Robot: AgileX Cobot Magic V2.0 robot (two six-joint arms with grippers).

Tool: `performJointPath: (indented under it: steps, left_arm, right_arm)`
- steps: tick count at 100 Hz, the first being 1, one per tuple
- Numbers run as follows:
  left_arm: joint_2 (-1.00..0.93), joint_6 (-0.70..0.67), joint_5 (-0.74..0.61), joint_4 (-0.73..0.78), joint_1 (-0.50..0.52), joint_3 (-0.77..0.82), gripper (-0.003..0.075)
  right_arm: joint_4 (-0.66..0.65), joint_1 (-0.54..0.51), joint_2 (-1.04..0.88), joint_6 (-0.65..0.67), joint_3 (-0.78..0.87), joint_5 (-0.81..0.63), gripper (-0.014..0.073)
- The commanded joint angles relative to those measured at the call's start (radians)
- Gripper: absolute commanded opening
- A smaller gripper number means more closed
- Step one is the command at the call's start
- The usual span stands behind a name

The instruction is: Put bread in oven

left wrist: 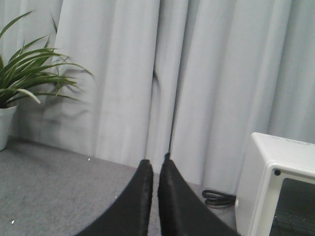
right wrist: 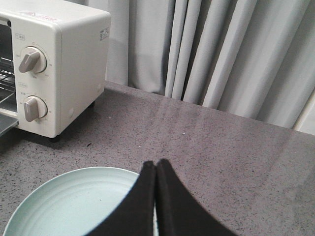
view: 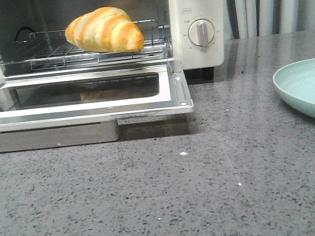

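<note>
The bread (view: 105,30), a glossy golden-orange roll with pale stripes, lies on the wire rack (view: 36,56) inside the cream-white oven (view: 198,22). The oven's glass door (view: 81,95) hangs open, flat over the counter. Neither gripper shows in the front view. My left gripper (left wrist: 156,163) is shut and empty, raised to the left of the oven (left wrist: 275,182), facing the curtain. My right gripper (right wrist: 156,165) is shut and empty, above the edge of the pale green plate (right wrist: 64,201), to the right of the oven (right wrist: 54,64).
The pale green plate (view: 311,89) lies empty at the right of the grey speckled counter (view: 166,196). A potted plant (left wrist: 24,78) stands at the far left. A black cable (left wrist: 219,198) lies behind the oven. Grey curtains (right wrist: 221,49) hang at the back.
</note>
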Motion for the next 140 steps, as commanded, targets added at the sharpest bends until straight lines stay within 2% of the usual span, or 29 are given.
performJointPath:
  steps: [1,12,31,38,67,77,84,94,109,129,140]
  left_arm:
    - [0.013,-0.038,0.141,-0.027,0.066,-0.026,-0.002]
    - [0.013,-0.171,0.217,-0.027,0.113,-0.024,-0.002]
    - [0.013,-0.195,0.448,-0.028,0.118,0.013,-0.002]
    - [0.013,-0.218,0.495,-0.028,0.118,0.04,-0.002]
    - [0.013,-0.226,0.532,0.064,0.118,0.085,-0.002]
    - [0.013,-0.233,0.544,0.041,0.118,0.088,-0.002]
    - [0.013,-0.287,0.568,0.071,0.118,0.088,-0.002]
    - [0.013,-0.522,0.565,0.263,0.118,0.086,-0.002]
    - [0.013,-0.873,0.546,0.679,0.118,0.084,-0.002]
    - [-0.014,-1.352,0.445,1.214,0.118,0.084,-0.002]
    - [-0.038,-1.535,0.398,1.498,0.118,0.086,-0.002]
  right_arm:
    - [-0.052,-0.001,0.011,0.0,-0.023,-0.041,-0.0057]
    - [-0.052,-0.001,0.011,0.0,-0.023,-0.041,-0.0057]
    - [-0.052,-0.001,0.011,0.0,-0.023,-0.041,-0.0057]
    - [-0.052,-0.001,0.011,0.0,-0.023,-0.041,-0.0057]
    - [-0.052,-0.001,0.011,0.0,-0.023,-0.041,-0.0057]
    - [-0.052,-0.001,0.011,0.0,-0.023,-0.041,-0.0057]
    - [-0.052,-0.001,0.011,0.0,-0.023,-0.041,-0.0057]
    - [-0.052,-0.001,0.011,0.0,-0.023,-0.041,-0.0057]
    - [-0.052,-0.001,0.011,0.0,-0.023,-0.041,-0.0057]
    - [-0.052,-0.001,0.011,0.0,-0.023,-0.041,-0.0057]
    - [-0.052,-0.001,0.011,0.0,-0.023,-0.041,-0.0057]
